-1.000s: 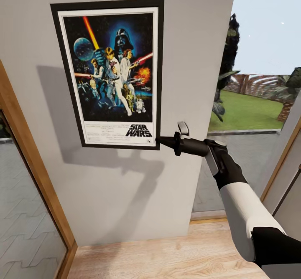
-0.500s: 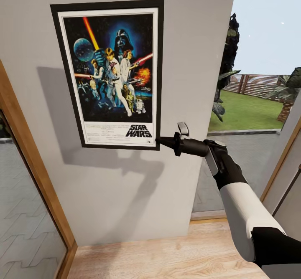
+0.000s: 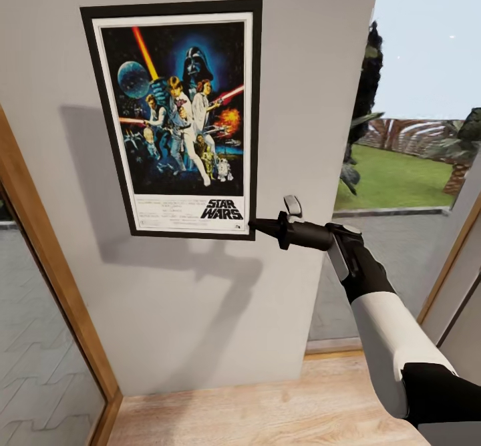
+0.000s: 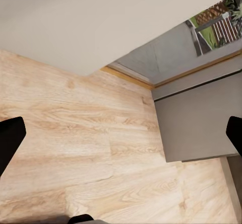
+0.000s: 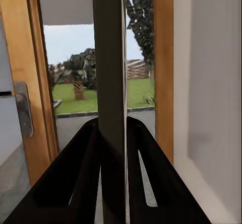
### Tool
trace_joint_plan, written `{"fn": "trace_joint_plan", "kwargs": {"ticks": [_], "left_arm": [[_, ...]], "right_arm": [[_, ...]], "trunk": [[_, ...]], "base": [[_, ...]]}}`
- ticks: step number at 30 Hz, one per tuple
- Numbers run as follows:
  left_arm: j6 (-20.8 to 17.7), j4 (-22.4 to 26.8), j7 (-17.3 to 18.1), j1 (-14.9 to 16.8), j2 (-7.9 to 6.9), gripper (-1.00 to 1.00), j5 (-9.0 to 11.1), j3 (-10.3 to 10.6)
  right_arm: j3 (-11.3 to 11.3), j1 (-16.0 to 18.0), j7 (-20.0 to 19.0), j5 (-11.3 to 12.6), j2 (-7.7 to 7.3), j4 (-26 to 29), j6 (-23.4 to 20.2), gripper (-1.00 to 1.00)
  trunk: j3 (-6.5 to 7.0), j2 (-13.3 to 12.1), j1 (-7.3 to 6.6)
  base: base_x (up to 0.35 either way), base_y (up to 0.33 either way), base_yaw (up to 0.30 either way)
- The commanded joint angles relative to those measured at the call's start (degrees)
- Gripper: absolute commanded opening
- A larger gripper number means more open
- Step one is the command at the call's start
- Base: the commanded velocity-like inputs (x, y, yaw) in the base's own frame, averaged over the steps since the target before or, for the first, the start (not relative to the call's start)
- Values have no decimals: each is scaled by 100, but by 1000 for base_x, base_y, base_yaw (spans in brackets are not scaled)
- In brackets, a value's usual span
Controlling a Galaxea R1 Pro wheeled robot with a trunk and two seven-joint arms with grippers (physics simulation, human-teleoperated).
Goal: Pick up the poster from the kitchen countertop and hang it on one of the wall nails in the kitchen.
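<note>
Nearest, the right hand (image 3: pixel 257 227) is clenched on the poster's (image 3: pixel 179 115) lower right corner, its edge between the fingers (image 5: pixel 75 178). Farther off, the poster is held in front of the grey wall (image 3: pixel 300 99), upright. Elsewhere, the left hand (image 4: pixel 121 143) hangs spread wide over the wooden floor (image 4: pixel 75 148).

The poster (image 3: pixel 175 120) is held in front of the wall (image 3: pixel 294 85), with the right gripper (image 3: pixel 255 226) at its lower right corner, a door frame (image 3: pixel 53 266) to the left, and the wooden floor (image 3: pixel 267 412) below.
</note>
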State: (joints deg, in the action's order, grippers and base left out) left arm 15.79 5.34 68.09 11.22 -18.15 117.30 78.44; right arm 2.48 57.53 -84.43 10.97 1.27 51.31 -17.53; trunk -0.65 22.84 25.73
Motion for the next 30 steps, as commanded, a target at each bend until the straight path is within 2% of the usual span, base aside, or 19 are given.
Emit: {"fn": "trace_joint_plan", "kwargs": {"ticks": [1, 30], "left_arm": [[30, 11, 2, 3, -5, 100, 47, 48], [30, 11, 2, 3, -6, 100, 47, 48]], "right_arm": [[15, 4, -39, 2, 5, -3, -84, -100], [15, 4, -39, 2, 5, 0, -84, -100]], "trunk": [[-7, 7, 5], [-7, 7, 5]], "base": [[214, 0, 0], [124, 0, 0]]}}
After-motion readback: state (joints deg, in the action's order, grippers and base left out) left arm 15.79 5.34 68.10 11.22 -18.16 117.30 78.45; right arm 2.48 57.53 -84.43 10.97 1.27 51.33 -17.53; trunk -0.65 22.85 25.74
